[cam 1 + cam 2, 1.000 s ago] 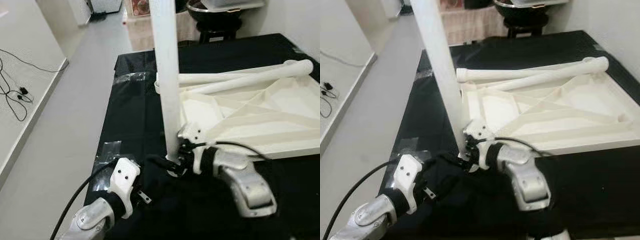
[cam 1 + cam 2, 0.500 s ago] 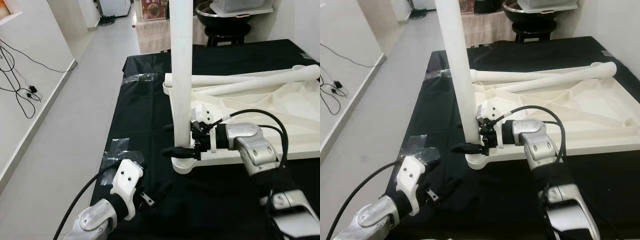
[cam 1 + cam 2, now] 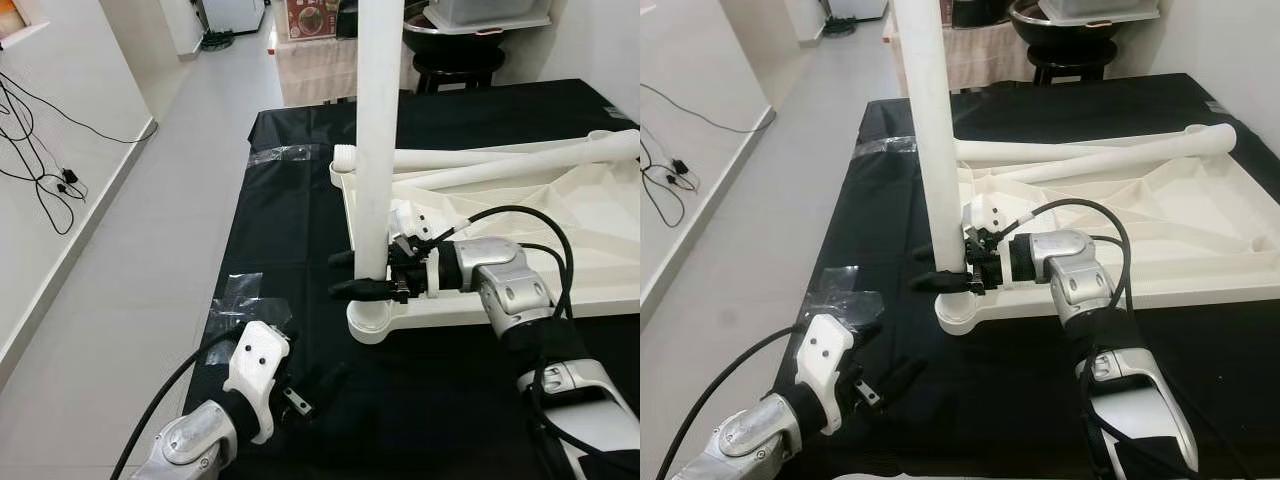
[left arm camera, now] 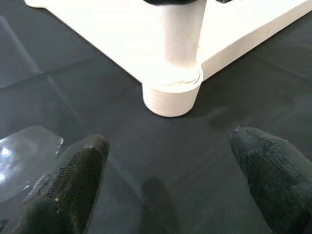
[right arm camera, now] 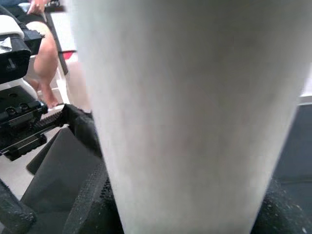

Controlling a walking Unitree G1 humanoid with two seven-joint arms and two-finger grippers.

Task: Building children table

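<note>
On the black cloth: white children's tabletop (image 3: 560, 215) lying upside down, ribbed underside up.
Near corner: round corner socket (image 3: 370, 322) holds an upright white table leg (image 3: 378, 130).
Right gripper (image 3: 350, 272): fingers clamped around the table leg just above the socket.
Left gripper (image 3: 315, 385): low over the cloth near the socket, fingers (image 4: 68, 180) spread apart, nothing between them.
Far edge: two loose white legs (image 3: 520, 155) lying across the tabletop.
Cloth, left side: clear tape patches (image 3: 235, 295).

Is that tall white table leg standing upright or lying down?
Upright: the leg rises straight from the tabletop's corner socket, gripped by the right gripper.
</note>
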